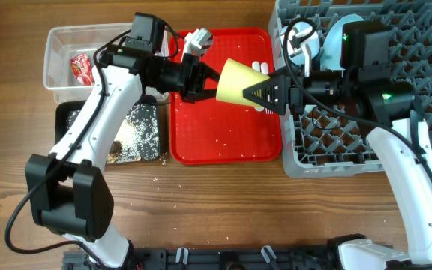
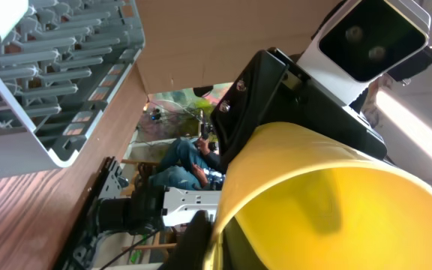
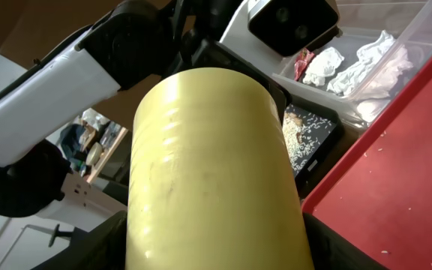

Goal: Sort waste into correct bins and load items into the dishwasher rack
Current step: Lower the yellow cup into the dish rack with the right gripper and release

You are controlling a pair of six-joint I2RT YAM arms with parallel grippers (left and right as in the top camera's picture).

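Note:
The small yellow cup (image 1: 238, 81) hangs on its side above the red tray, between both arms. My left gripper (image 1: 205, 79) pinches the cup's rim; the left wrist view looks into its open mouth (image 2: 336, 210) with one dark finger on the rim. My right gripper (image 1: 265, 91) has a finger on each side of the cup's body (image 3: 208, 172) and touches it. The grey dishwasher rack (image 1: 426, 45) is at the right and holds a light blue dish (image 1: 334, 37). The clear tub (image 1: 58, 45) holds the red wrapper (image 1: 81, 67) and white napkins (image 3: 351, 67). The black tray (image 1: 70, 120) holds food scraps (image 1: 137, 135).
The flat red tray (image 1: 223, 135) lies under the cup with small crumbs on it and white cutlery (image 1: 259, 69) near its far right. My left gripper's white wrist camera is over its far edge. The rack's corner shows in the left wrist view (image 2: 58, 75).

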